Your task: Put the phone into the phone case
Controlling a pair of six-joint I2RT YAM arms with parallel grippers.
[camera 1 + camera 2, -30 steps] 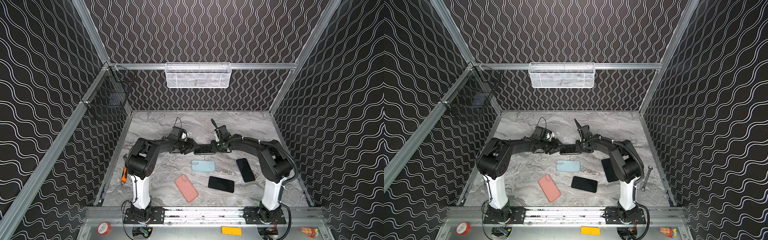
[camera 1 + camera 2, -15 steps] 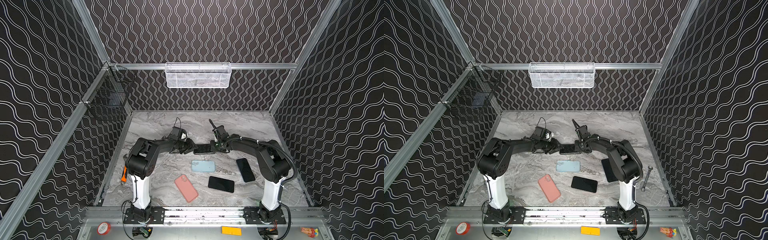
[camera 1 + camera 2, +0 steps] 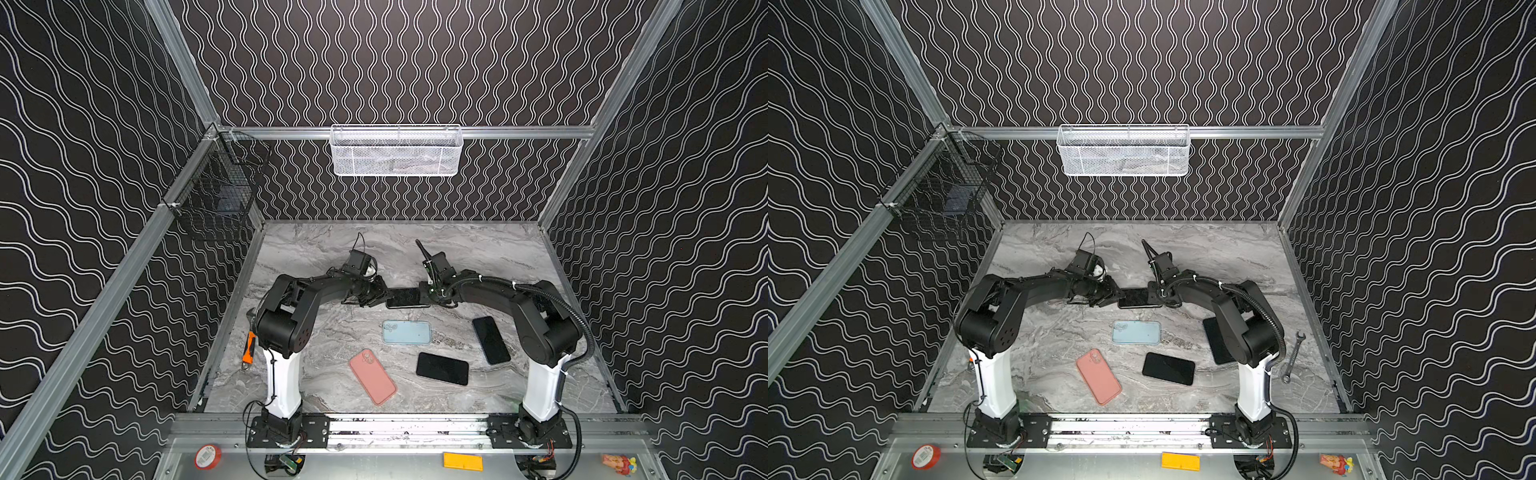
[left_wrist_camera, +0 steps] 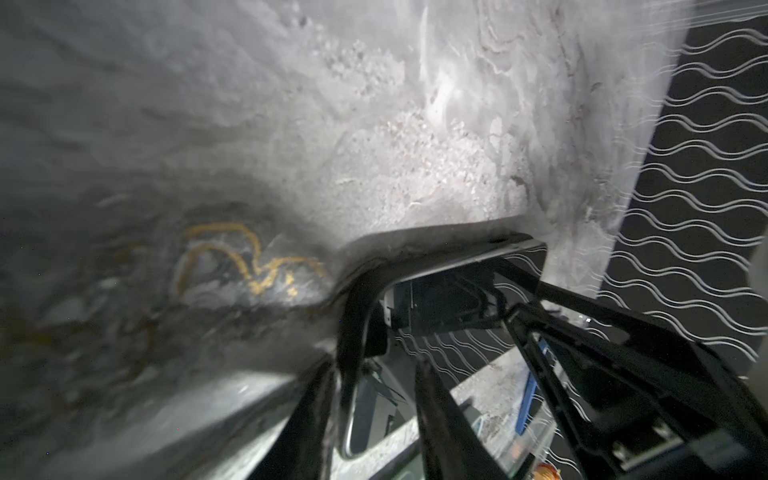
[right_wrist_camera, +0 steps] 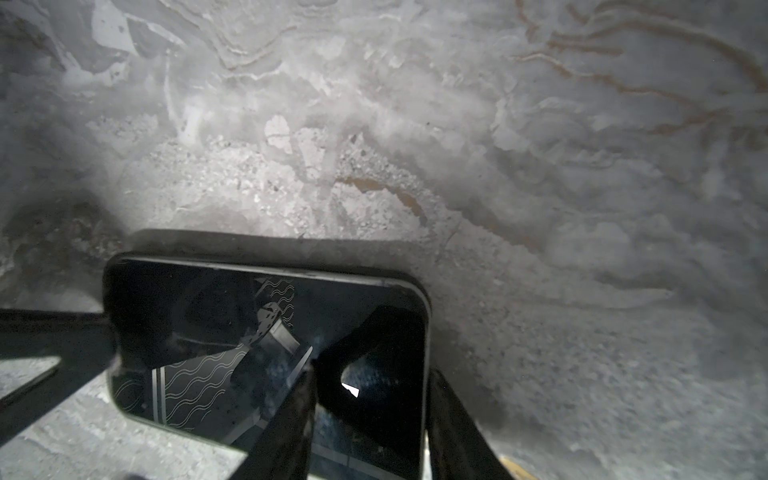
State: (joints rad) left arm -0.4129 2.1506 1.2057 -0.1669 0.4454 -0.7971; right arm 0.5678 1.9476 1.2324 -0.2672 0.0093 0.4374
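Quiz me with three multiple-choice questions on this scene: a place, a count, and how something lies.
1. The white mesh basket hangs from: A the back rail; B the left arm; C the ceiling.
2. How many black phones lie untouched on the table? A none; B two; C five.
3. The phone between the left gripper and right gripper lies: A screen up; B screen down; C on edge.
Answers: 1 A, its rim meets that rail. 2 B, both lie flat with no gripper near. 3 A, its glass mirrors the walls in the right wrist view.
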